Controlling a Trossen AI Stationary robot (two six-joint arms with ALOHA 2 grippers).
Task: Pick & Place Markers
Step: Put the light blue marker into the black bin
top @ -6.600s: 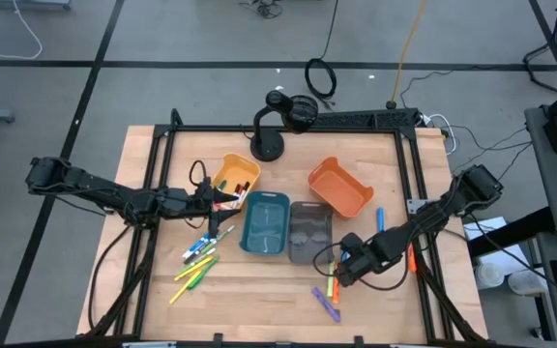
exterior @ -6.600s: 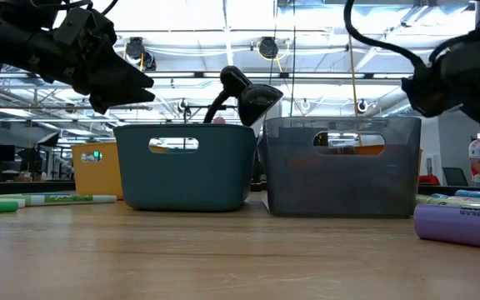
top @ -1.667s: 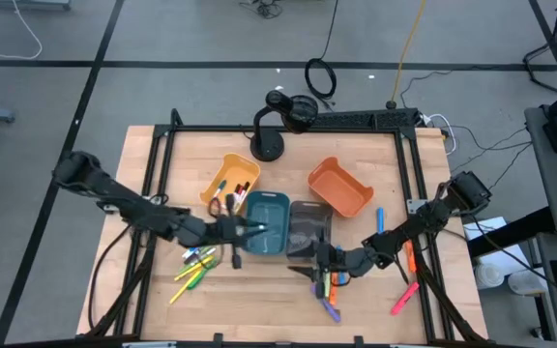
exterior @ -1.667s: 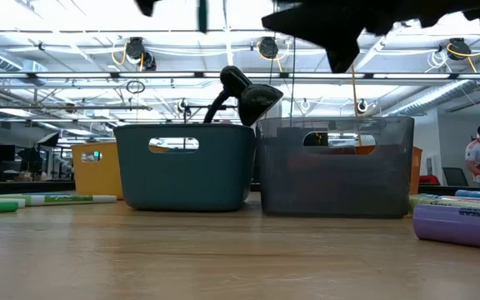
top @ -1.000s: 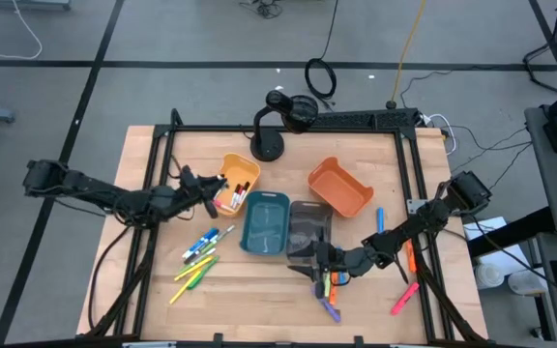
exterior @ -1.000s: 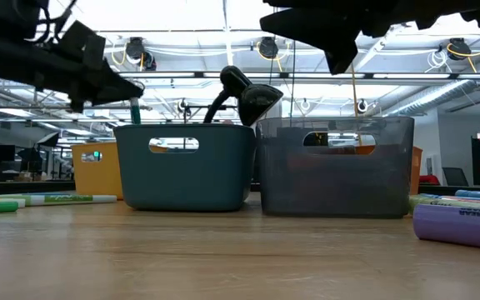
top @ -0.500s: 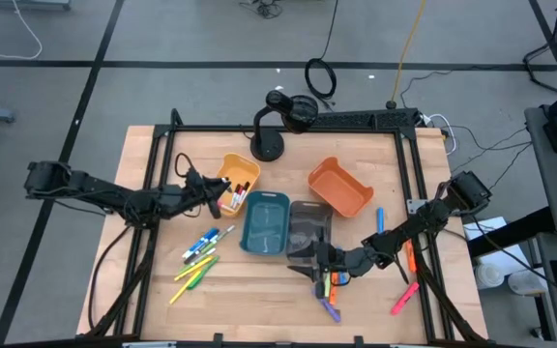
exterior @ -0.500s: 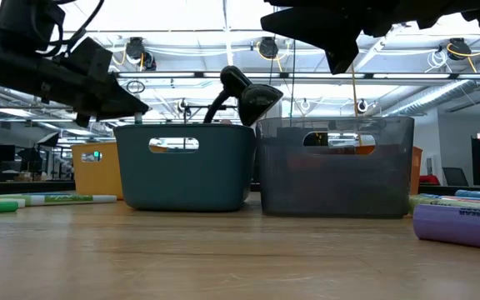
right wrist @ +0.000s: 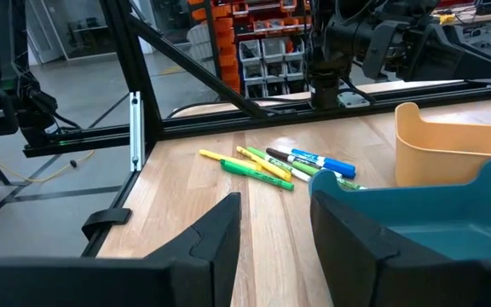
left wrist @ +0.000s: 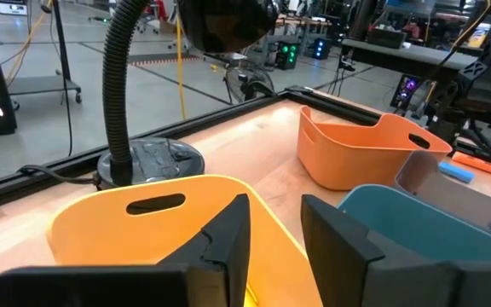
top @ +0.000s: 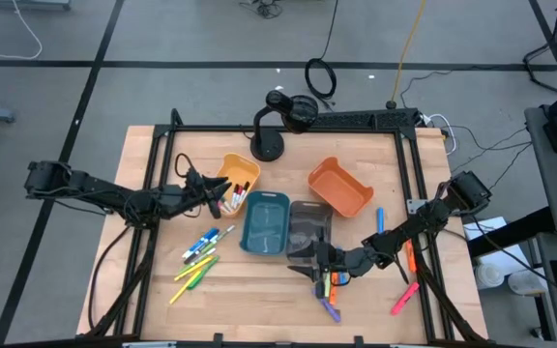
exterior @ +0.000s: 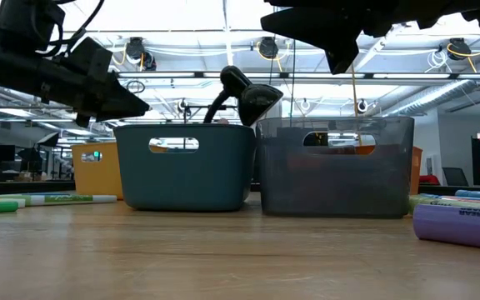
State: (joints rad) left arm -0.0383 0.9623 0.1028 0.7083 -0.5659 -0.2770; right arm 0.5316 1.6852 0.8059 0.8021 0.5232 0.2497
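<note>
Several markers (top: 199,258) in blue, green and yellow lie flat on the table's left half, also seen in the right wrist view as markers (right wrist: 271,165). More markers (top: 331,286) lie near the right arm, and a few markers (top: 237,192) sit in the yellow bin (top: 228,166). My left gripper (top: 211,196) hovers open over that yellow bin's (left wrist: 143,213) left rim, with nothing between its fingers (left wrist: 228,234). My right gripper (top: 303,263) hangs open and empty in front of the grey bin (top: 309,232).
A teal bin (top: 265,222) stands beside the grey one at mid-table, and an orange bin (top: 339,186) behind them. A black lamp base (top: 267,147) stands at the far edge. Blue (top: 379,218), orange (top: 412,257), pink (top: 403,298) and purple (top: 326,305) markers lie on the right.
In the low view a green marker hung below my left gripper a second ago; it is gone from there now, and the gripper stays over the yellow bin. My right arm has moved up and across.
</note>
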